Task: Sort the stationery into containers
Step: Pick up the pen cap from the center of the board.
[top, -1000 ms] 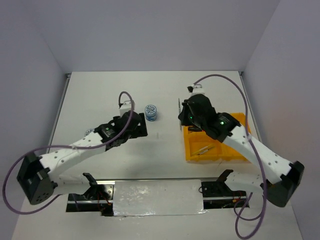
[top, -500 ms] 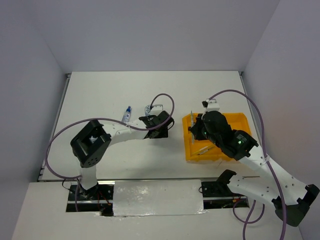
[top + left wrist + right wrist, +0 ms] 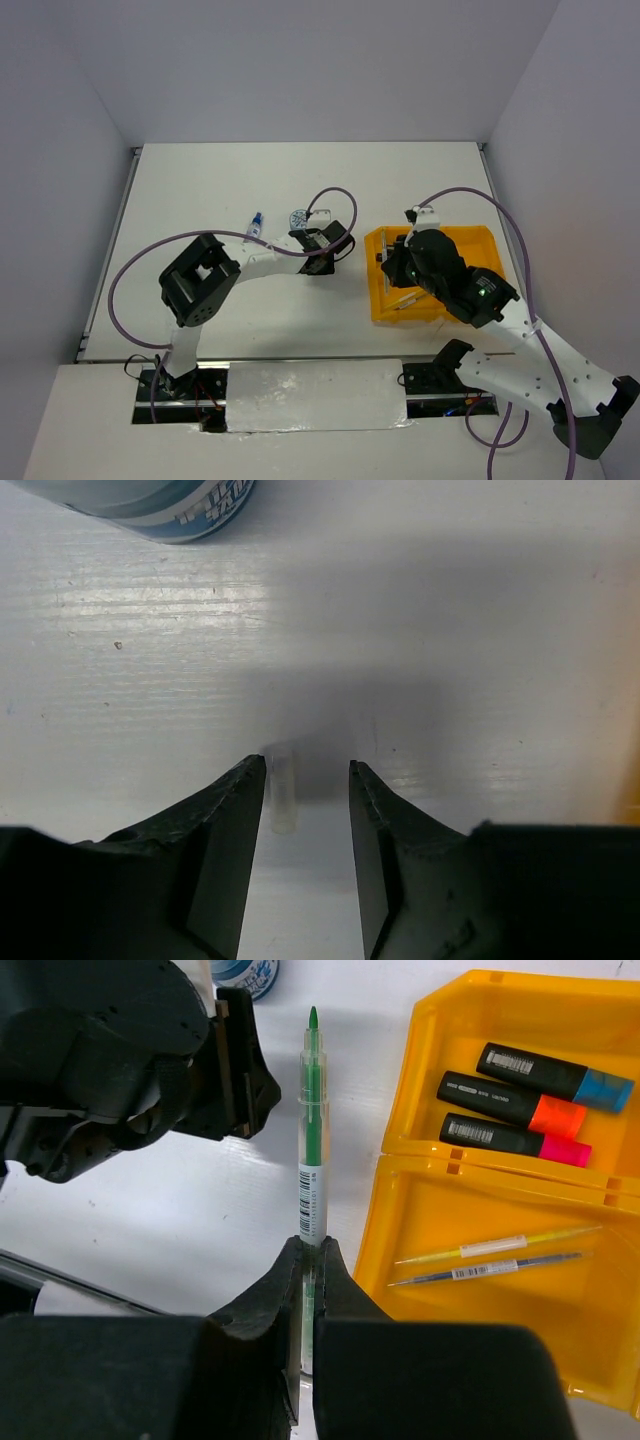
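- The right fingers (image 3: 268, 1305) are clamped on a green pen (image 3: 312, 1140), which is held above the surface (image 3: 180, 1210) just beside the tray (image 3: 410, 1090).
- The left fingers (image 3: 225, 820) are spread open, and a round pot (image 3: 160, 500) is seen just ahead of them.
- Within the last second the left arm (image 3: 270, 262) has been swung across to the pot.
- The pen is judged bound for the compartment (image 3: 520, 1310) where two thin pens (image 3: 490, 1250) lie.

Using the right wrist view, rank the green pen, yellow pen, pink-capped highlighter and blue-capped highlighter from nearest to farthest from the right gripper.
1. green pen, clamped in the right gripper.
2. yellow pen, near compartment of the tray.
3. pink-capped highlighter, far compartment.
4. blue-capped highlighter, farthest back.
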